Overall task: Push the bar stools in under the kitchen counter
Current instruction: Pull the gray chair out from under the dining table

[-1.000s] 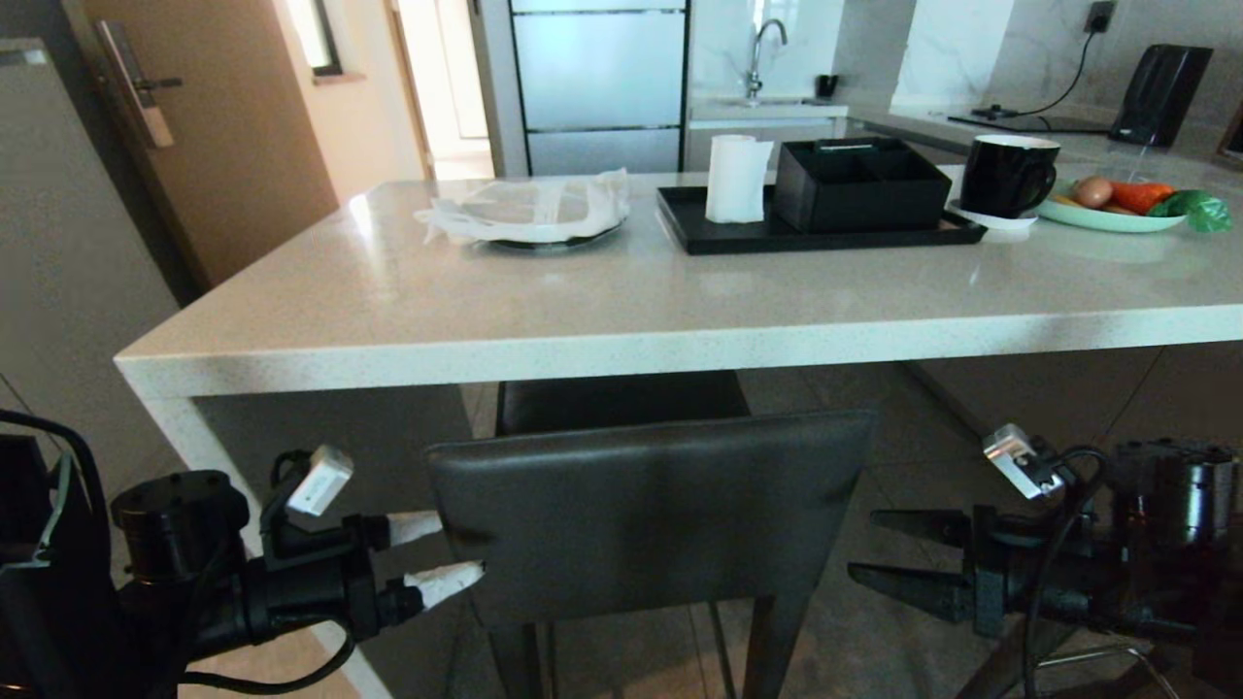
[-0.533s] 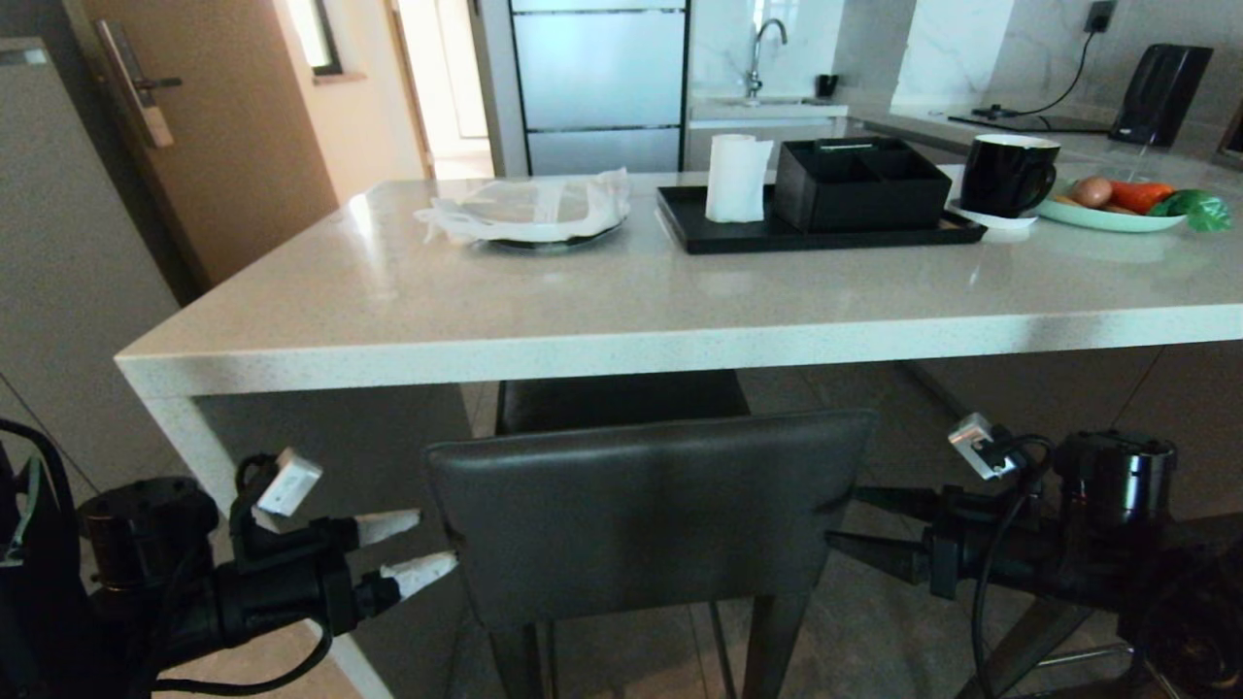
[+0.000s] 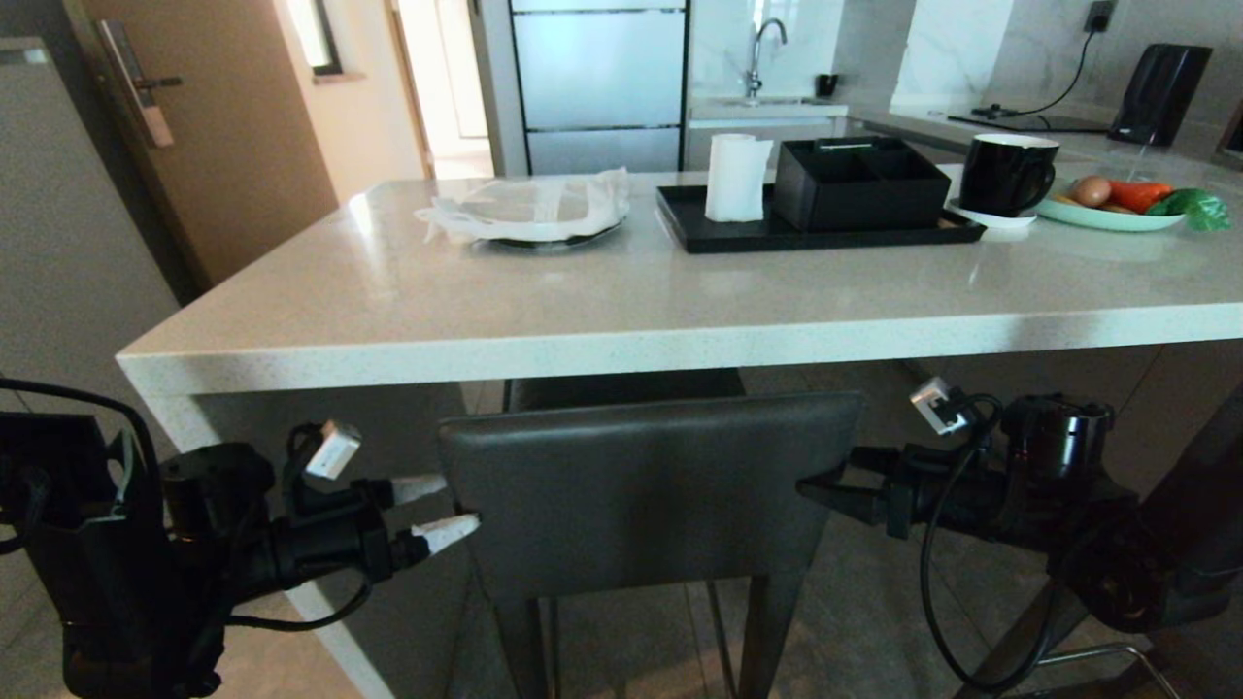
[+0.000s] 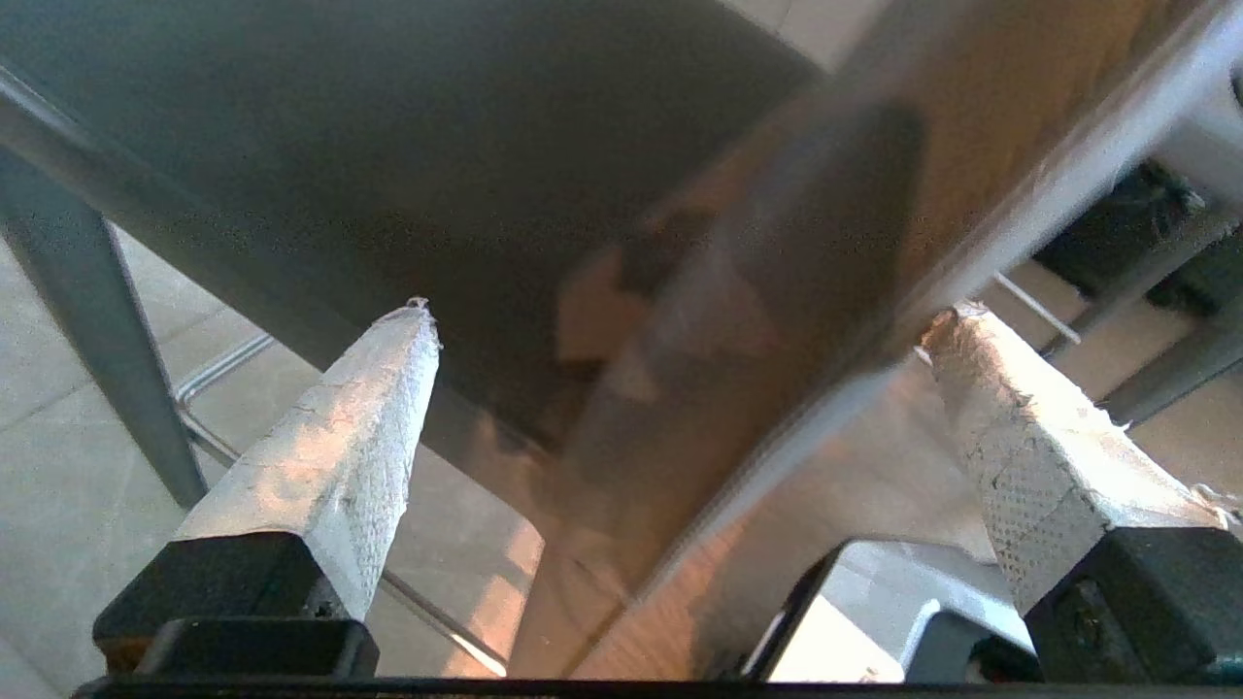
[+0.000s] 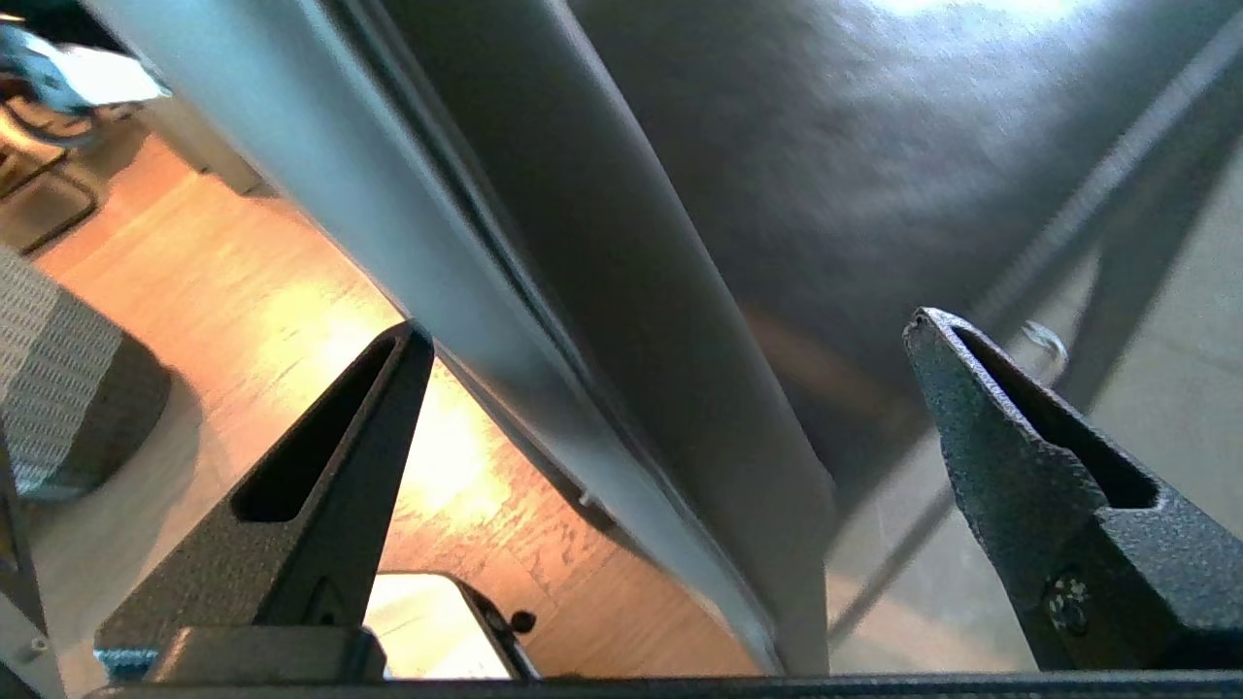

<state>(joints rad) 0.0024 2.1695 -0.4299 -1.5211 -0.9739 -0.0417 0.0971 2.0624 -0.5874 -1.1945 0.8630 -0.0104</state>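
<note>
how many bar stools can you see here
1 for sure: the stool sits between both grippers, its seat partly under the counter. Metal legs at the lower right of the head view may belong to a second stool, mostly hidden.

The bar stool (image 3: 646, 490) has slid further under the counter (image 3: 583, 291), so less of its seat shows beneath the edge. The right end effector (image 3: 825, 485) has moved in from just clear to the backrest's right edge. The left end effector (image 3: 442, 510) has followed the backrest's left edge forward.
</note>
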